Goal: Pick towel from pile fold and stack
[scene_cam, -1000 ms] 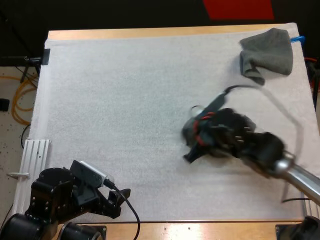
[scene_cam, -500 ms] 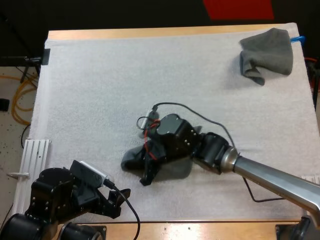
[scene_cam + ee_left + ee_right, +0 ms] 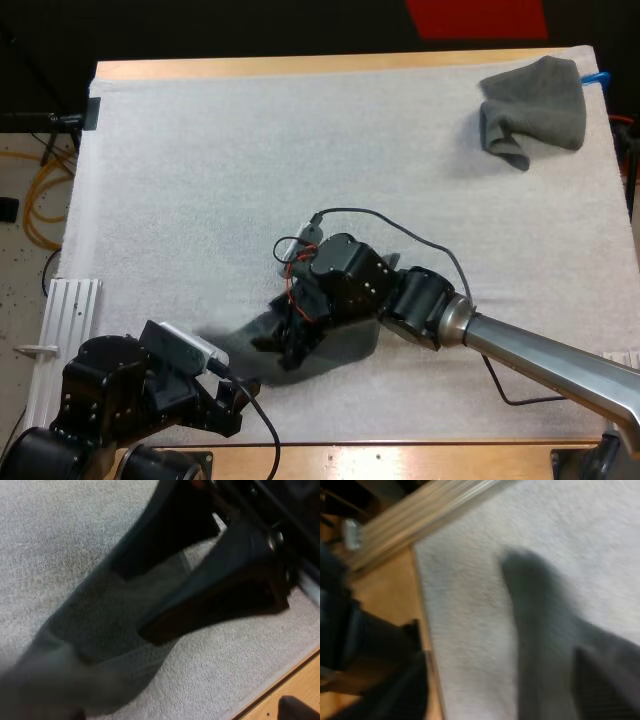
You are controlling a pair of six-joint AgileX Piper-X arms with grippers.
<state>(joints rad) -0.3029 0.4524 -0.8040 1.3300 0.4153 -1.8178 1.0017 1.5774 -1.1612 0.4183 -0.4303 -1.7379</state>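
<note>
Towel point(image 3: 252, 330), dark grey-green, just released by open fingers of right tool point(image 3: 292, 345). Let go onto near-left part of white mat point(image 3: 200, 180), just ahead of left tool point(image 3: 238, 392). Position suits spreading and folding within reach of both arms. Left tool sits at near edge of desk point(image 3: 420, 460); its fingers are spread. Crumpled towel point(image 3: 535, 110) lies at mat's far right corner, well apart: judged remaining pile. Containers: none; mat bears crumpled towel. Stack not yet begun.

1 grey-green towel point(image 3: 535, 108) sits crumpled at the mat's point(image 3: 200, 180) far right corner, a 2nd towel point(image 3: 252, 330) stretched near its front.
</note>
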